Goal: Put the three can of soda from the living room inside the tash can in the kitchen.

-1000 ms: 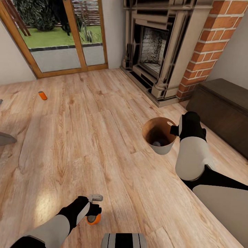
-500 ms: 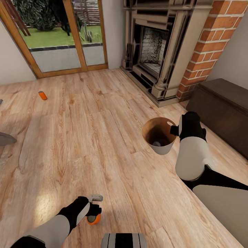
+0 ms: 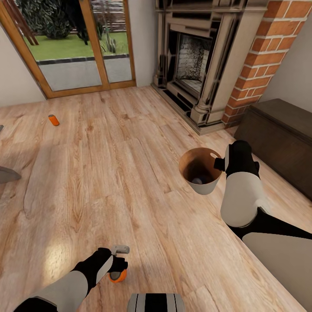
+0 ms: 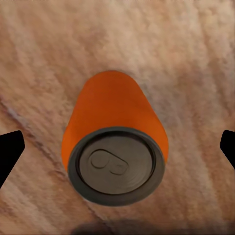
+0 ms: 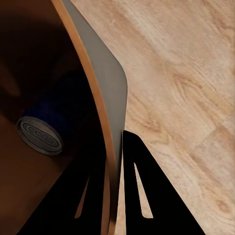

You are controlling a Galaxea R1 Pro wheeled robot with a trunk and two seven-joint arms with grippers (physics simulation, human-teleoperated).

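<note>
Three soda cans [image 3: 53,120] [image 3: 118,276] [image 3: 197,180], one bin [image 3: 203,187], one fireplace [image 3: 195,60], one dark chest [image 3: 281,138], two grippers [image 3: 116,262] [image 3: 220,164]

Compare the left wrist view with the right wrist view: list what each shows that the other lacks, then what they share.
Left wrist view: an orange soda can standing on the floor, its grey top with pull tab facing the camera, between the left gripper's dark fingers, which stand apart at either side without touching it.

Right wrist view: the trash can's wall pinched between the right gripper's fingers, and a can lying inside in shadow, its colour dark blue.

Both share the pale wooden floor.
</note>
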